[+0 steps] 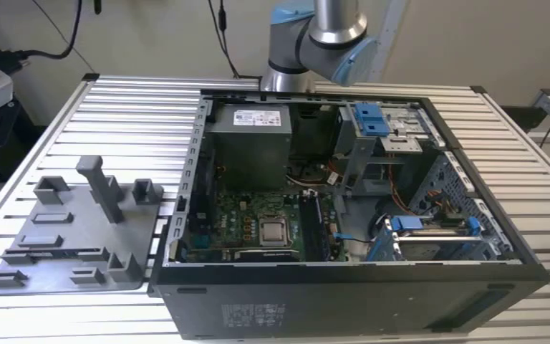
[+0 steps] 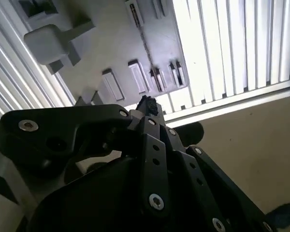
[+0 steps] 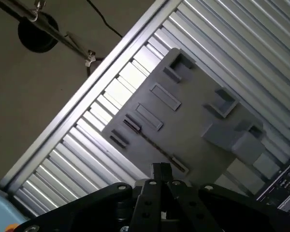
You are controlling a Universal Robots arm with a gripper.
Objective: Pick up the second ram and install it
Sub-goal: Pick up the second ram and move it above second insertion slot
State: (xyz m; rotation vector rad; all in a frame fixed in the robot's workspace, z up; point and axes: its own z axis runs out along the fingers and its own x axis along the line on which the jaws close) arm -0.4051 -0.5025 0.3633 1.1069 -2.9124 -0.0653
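Note:
A thin dark strip standing edge-on in the long slot of the grey fixture plate [image 1: 65, 236] looks like the second ram [image 1: 55, 251]. The same strip shows in the first wrist view [image 3: 152, 142] and in the second wrist view [image 2: 144, 43]. My gripper [image 3: 160, 170] hangs well above the plate, its tips over the plate's edge close to that slot. In both wrist views the black fingers [image 2: 147, 104] meet at their tips, shut, with nothing between them.
An open computer case [image 1: 351, 279] stands to the exterior view's right of the plate, with the motherboard [image 1: 256, 222], dark memory slots [image 1: 315, 226] and a power supply [image 1: 248, 147] inside. The plate carries a tall post [image 1: 103, 190] and several blocks. The slatted table [image 1: 122, 122] ends near the floor.

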